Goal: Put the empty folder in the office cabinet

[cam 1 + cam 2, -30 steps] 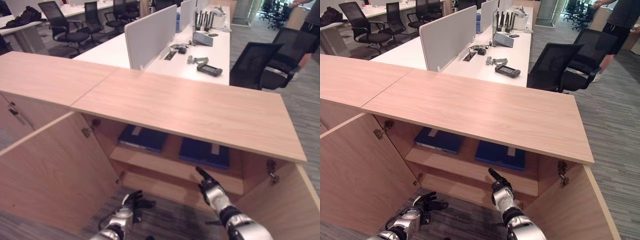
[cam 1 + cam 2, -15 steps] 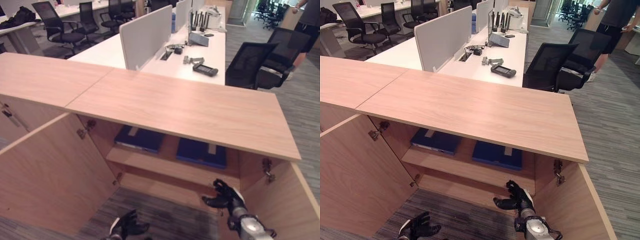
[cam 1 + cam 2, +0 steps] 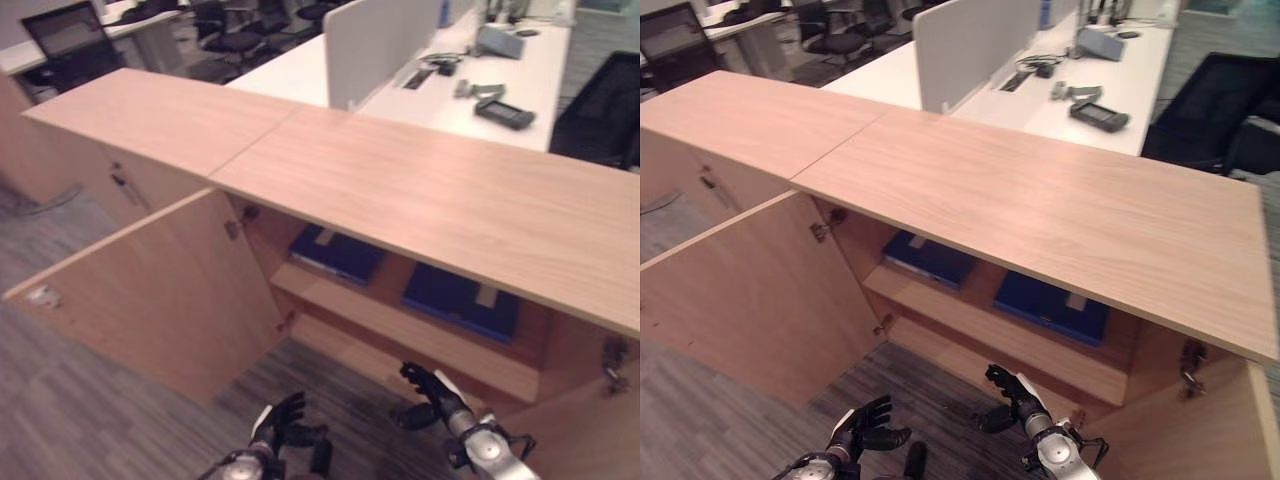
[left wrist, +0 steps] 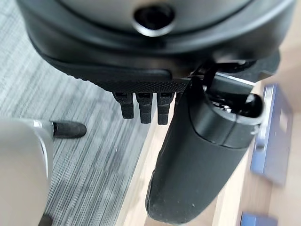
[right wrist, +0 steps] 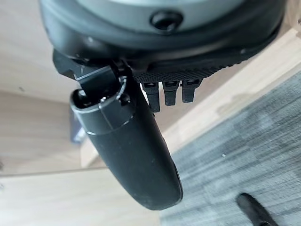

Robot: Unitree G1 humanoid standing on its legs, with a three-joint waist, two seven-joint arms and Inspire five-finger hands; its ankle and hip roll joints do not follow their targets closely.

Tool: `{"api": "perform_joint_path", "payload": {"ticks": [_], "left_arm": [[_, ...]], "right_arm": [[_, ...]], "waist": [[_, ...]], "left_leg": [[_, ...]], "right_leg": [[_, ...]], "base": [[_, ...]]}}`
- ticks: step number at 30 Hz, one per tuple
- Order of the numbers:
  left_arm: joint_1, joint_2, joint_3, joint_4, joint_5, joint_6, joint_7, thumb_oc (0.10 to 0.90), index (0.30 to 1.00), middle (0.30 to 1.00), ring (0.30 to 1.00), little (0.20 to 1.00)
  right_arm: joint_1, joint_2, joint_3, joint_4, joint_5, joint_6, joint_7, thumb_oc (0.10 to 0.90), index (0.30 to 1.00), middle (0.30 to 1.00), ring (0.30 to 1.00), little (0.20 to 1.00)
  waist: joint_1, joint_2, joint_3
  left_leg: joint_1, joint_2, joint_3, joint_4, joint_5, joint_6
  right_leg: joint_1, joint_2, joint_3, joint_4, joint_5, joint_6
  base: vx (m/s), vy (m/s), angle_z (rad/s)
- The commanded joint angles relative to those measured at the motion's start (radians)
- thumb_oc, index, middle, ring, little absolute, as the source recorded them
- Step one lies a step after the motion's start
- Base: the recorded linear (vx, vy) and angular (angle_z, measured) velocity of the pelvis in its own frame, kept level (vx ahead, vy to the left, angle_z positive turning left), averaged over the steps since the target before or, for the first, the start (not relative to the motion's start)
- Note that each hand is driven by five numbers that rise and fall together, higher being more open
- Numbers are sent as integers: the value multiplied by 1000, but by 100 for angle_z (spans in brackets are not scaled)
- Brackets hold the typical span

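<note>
Cabinet (image 3: 1040, 200) unchanged, right hand (image 3: 1015, 395) lower

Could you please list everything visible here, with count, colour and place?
Cabinet: one, light wood, centre, doors open.
Folders: two, dark blue, flat on the cabinet's upper shelf, side by side.
Desks: at least two, white, behind the cabinet, with a pale divider panel and small devices.
Office chairs: several, black, around the desks.
Floor: grey carpet.
Left robot hand: dark, low above the carpet, open, holding nothing.
Right robot hand: dark, below the shelf, open, holding nothing.
</note>
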Motion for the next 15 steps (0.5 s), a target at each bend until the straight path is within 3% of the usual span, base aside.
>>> {"api": "perform_joint_path", "payload": {"ticks": [1, 4, 6, 7, 8, 9, 11, 12, 13, 15], "left_arm": [[-234, 140, 62, -251, 100, -144, 78, 800, 900, 900, 900, 900], [-205, 151, 89, -306, 79, -151, 59, 800, 900, 900, 900, 900], [-213, 149, 75, -315, 71, -150, 48, 800, 900, 900, 900, 900], [-60, 211, 149, -209, -179, -40, -221, 800, 900, 900, 900, 900], [-59, 212, 149, -210, -179, -40, -221, 800, 900, 900, 900, 900], [78, 310, 210, -208, -240, -106, -296, 800, 900, 900, 900, 900], [53, 304, 213, -126, -203, -98, -312, 800, 900, 900, 900, 900], [52, 304, 213, -126, -202, -99, -312, 800, 900, 900, 900, 900], [15, 286, 232, -33, -174, -106, -312, 800, 900, 900, 900, 900], [-5, 277, 249, -20, -163, -115, -299, 800, 900, 900, 900, 900]], "right_arm": [[-96, -48, -33, -72, 26, -90, -21, 800, 900, 900, 900, 900], [-88, -37, -46, -58, 4, -76, -7, 800, 900, 900, 900, 900], [-78, -16, -59, -41, 9, -72, -11, 800, 900, 900, 900, 900], [-65, -44, -93, -57, 17, -56, 27, 800, 900, 900, 900, 900], [-65, -44, -93, -57, 17, -56, 27, 800, 900, 900, 900, 900], [-25, -64, -158, -80, 29, -69, 61, 800, 900, 900, 900, 900], [-16, -48, -157, -77, 32, -69, 78, 800, 900, 900, 900, 900], [-16, -48, -158, -77, 32, -69, 77, 800, 900, 900, 900, 900], [-19, -25, -166, -82, 35, -74, 83, 800, 900, 900, 900, 900], [-36, 1, -188, -88, 39, -67, 78, 800, 900, 900, 900, 900]], "waist": [[-12, -17, 38], [-15, -27, 30], [-6, -41, 23], [3, -36, 18], [3, -36, 17], [25, -40, 9], [37, -60, -3], [40, -59, 2], [49, -81, 3], [60, -107, 10]], "left_leg": [[29, 201, 185, 161, -15, -89], [38, 233, 198, 181, -21, -101], [40, 227, 196, 151, -17, -97], [38, 215, 200, 127, -16, -90], [37, 215, 200, 127, -15, -90], [21, 170, 176, 109, -28, -69], [27, 127, 148, 93, -66, -57], [17, 127, 165, 100, -48, -46], [8, 96, 158, 109, -71, -23], [-2, 49, 148, 131, -108, 13]], "right_leg": [[-37, -118, 7, 103, -93, 82], [-5, -132, -20, 109, -83, 89], [7, -145, -48, 111, -77, 99], [-1, -158, -59, 117, -69, 108], [-2, -159, -59, 117, -68, 108], [-13, -195, -81, 131, -41, 127], [-10, -222, -67, 158, -44, 146], [-19, -227, -85, 159, -27, 138], [-25, -255, -84, 198, -4, 152], [-61, -303, -58, 287, 71, 178]], "base": [[-24, 163, 84], [76, 145, 88], [32, 180, 55], [-33, 182, 51], [-1, 330, 46], [145, 288, 31], [142, 270, 47], [17, 251, 80], [5, 267, 57], [136, 335, 32]]}}
